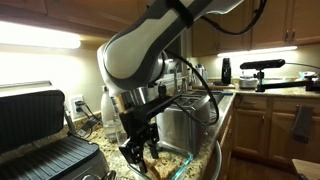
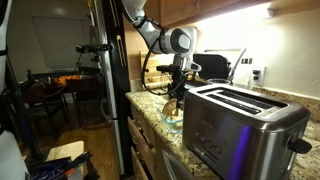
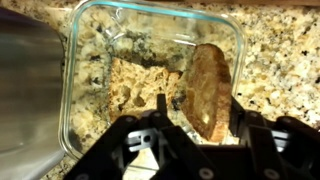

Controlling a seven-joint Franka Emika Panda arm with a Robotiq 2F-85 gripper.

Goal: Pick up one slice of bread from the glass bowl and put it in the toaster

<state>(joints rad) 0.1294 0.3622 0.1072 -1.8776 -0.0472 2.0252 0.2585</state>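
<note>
A speckled granite counter (image 3: pixel 285 60) tops wooden cabinets (image 1: pixel 255 125), lit by bright under-cabinet strips (image 1: pixel 40 40).

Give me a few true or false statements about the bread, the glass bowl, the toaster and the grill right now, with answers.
1. The slice of bread sits between the open fingers of the gripper, in the glass bowl. True.
2. The slice of bread is in the toaster. False: it is at the gripper, in the bowl, and the toaster's slots look empty.
3. The bowl rests on a speckled granite counter. True.
4. The contact grill is closed. False: its lid stands raised, showing the ribbed lower plate.
</note>
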